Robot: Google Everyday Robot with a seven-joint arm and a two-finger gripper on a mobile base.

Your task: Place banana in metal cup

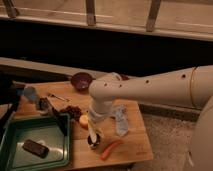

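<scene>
The metal cup, small and silver with a dark inside, stands on the wooden table near its front edge. My gripper points straight down right above the cup, at the end of the white arm that reaches in from the right. It is shut on the banana, a slender pale strip that hangs upright with its lower end at the cup's mouth. The arm hides the banana's top.
A round yellow-orange fruit lies just left of the gripper. An orange-red stick lies right of the cup and a blue cloth behind it. A purple bowl stands at the back, and a green tray with a dark block at the left.
</scene>
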